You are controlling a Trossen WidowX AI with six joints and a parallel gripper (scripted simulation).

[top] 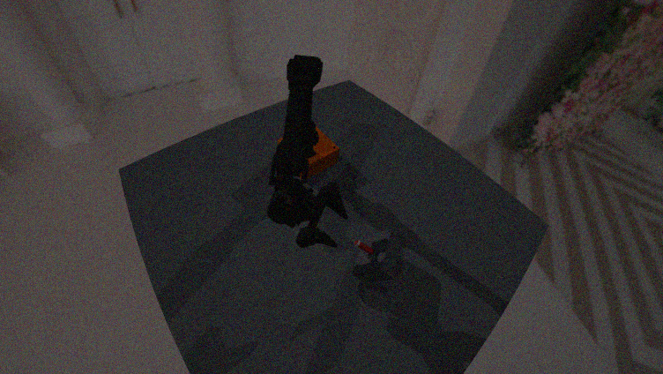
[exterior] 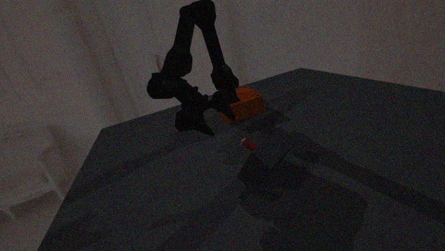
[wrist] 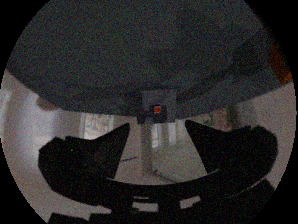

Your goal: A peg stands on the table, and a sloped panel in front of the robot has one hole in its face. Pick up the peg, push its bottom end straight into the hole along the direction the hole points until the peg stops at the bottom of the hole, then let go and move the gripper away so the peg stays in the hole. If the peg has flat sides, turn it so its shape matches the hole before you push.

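The red peg (top: 364, 247) (exterior: 249, 144) (wrist: 157, 109) with a pale outer end sticks out at a slant from the face of the dark grey sloped panel (exterior: 272, 154) (wrist: 168, 98). Its lower end is hidden, apparently in the hole; how deep it sits cannot be told. The hole's rim is too dark to make out. My gripper (top: 340, 231) (exterior: 223, 127) (wrist: 157, 124) is wide open and empty. Its fingertips are apart from the peg, back from its outer end on the arm's side, and the peg appears between and beyond them in the wrist view.
An orange block (top: 324, 160) (exterior: 249, 107) stands on the dark table (top: 208, 287) (exterior: 124, 193) beside and behind the arm, partly hidden by it in the top and exterior views. Dark shadows of the arm and panel lie across the table. The scene is dim and grainy.
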